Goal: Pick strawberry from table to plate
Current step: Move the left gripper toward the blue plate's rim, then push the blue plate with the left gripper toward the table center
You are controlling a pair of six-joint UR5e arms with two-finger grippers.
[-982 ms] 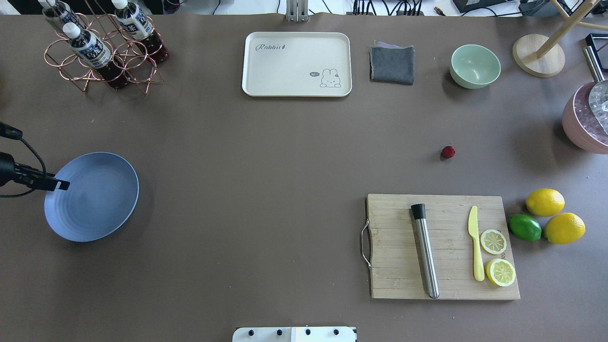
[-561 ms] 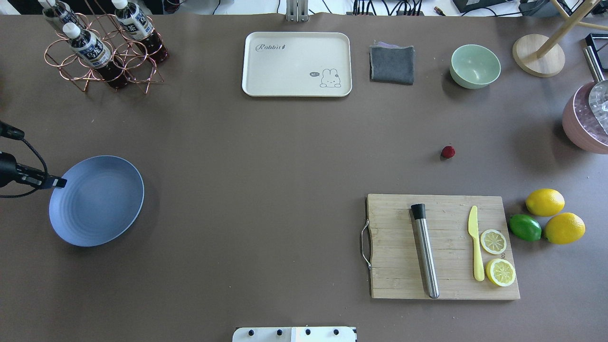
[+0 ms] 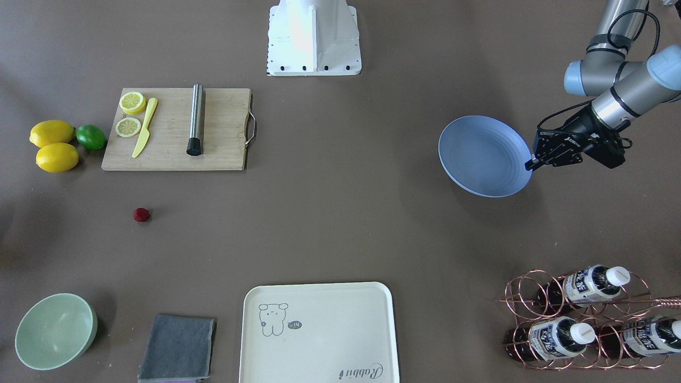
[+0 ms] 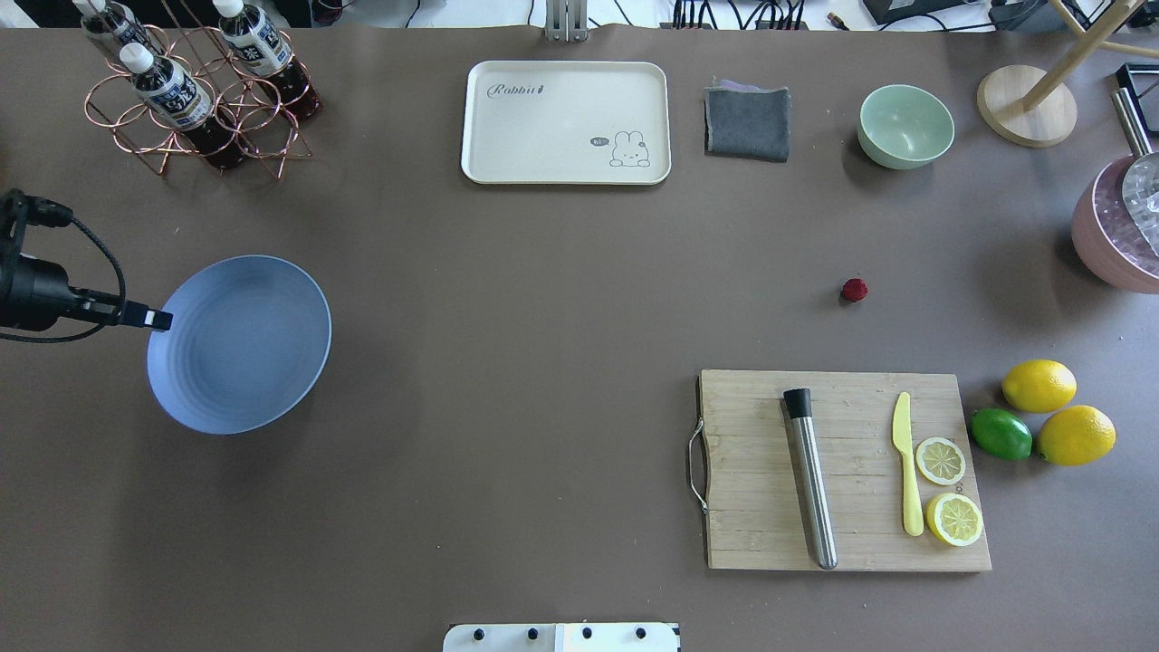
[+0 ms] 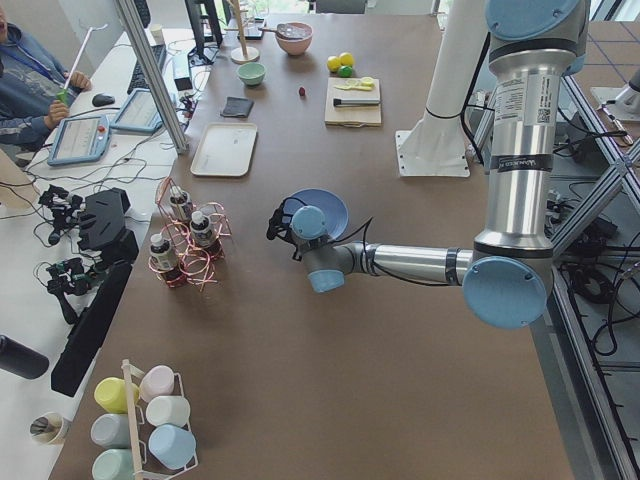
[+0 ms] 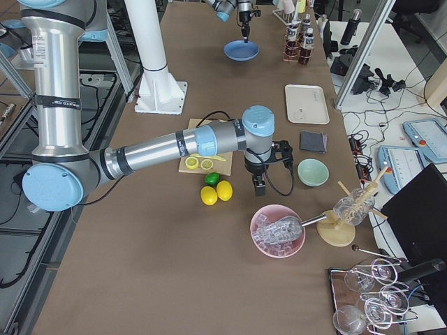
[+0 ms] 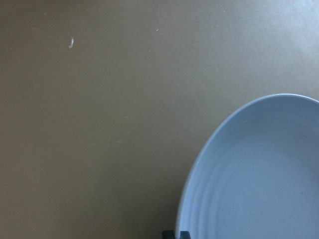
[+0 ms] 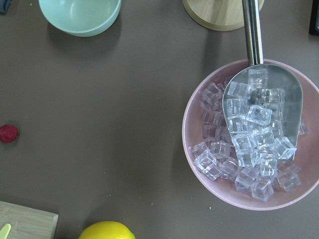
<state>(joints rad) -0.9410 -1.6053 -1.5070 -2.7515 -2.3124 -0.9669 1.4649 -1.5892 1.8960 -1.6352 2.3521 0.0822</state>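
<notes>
The light-blue plate (image 4: 240, 344) hangs tilted over the left part of the table (image 4: 543, 317), held by its rim. My left gripper (image 4: 154, 319) is shut on that rim, which also shows in the front view at the plate (image 3: 484, 157) beside the left gripper (image 3: 532, 162). The left wrist view holds only the plate (image 7: 259, 174) and bare table. The small dark-red strawberry (image 4: 854, 290) lies alone on the table right of centre, also seen as the strawberry (image 8: 8, 133) at the right wrist view's left edge. My right gripper (image 6: 257, 185) hovers near the lemons, and I cannot tell its state.
A wooden cutting board (image 4: 751, 471) carries a steel muddler, yellow knife and lemon slices. Two lemons and a lime (image 4: 1000, 433) lie to its right. At the back stand a cream tray (image 4: 566, 122), grey cloth (image 4: 747, 122), green bowl (image 4: 905, 125) and bottle rack (image 4: 195, 91). A pink ice bowl (image 4: 1118, 226) sits far right.
My left gripper has carried the plate rightward and farther from the robot, its rim now in the fingers. The strawberry has not moved.
</notes>
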